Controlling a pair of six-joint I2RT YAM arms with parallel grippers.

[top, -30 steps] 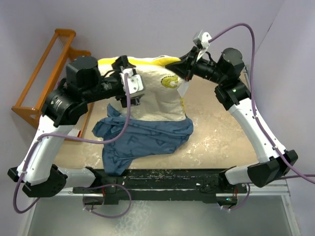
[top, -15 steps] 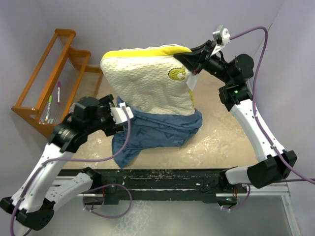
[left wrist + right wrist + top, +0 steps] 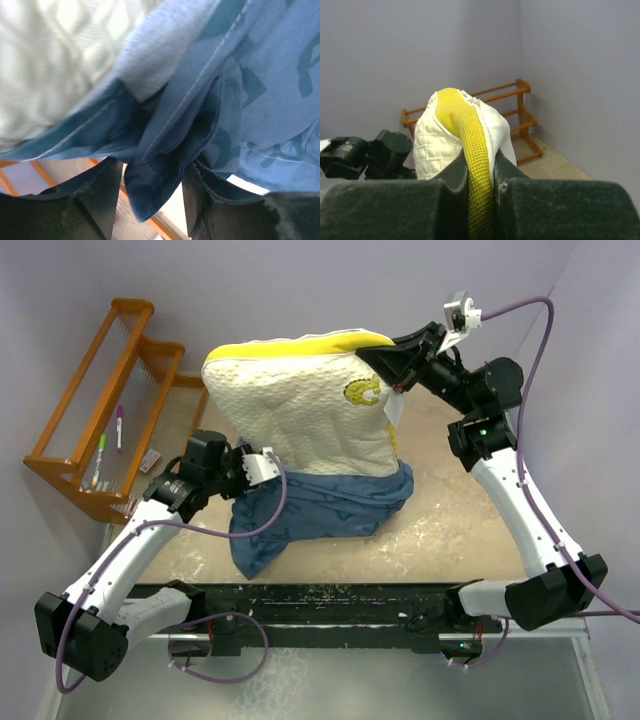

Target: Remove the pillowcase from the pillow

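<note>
The cream quilted pillow (image 3: 300, 400) stands lifted on edge, its yellow edge (image 3: 470, 140) pinched in my right gripper (image 3: 385, 365), which is shut on its top right corner. The slate-blue pillowcase (image 3: 320, 505) is bunched around the pillow's lower part and droops to the table. My left gripper (image 3: 262, 465) is at the pillowcase's left side. In the left wrist view a dark fold of pillowcase (image 3: 160, 180) hangs between its fingers (image 3: 100, 200), which stand apart with a sliver of gap on the left. Above the fold is the pillow (image 3: 50, 60).
A wooden rack (image 3: 100, 400) with pens (image 3: 118, 425) stands at the back left against the purple wall; it also shows behind the pillow as the rack (image 3: 520, 115). The left arm (image 3: 380, 152) sits low at the left. Sandy table surface (image 3: 450, 500) lies to the right.
The right gripper raised the pillow upright and higher. My left arm dropped from the pillow's top to the pillowcase's left edge, and its jaws have narrowed around a fold.
</note>
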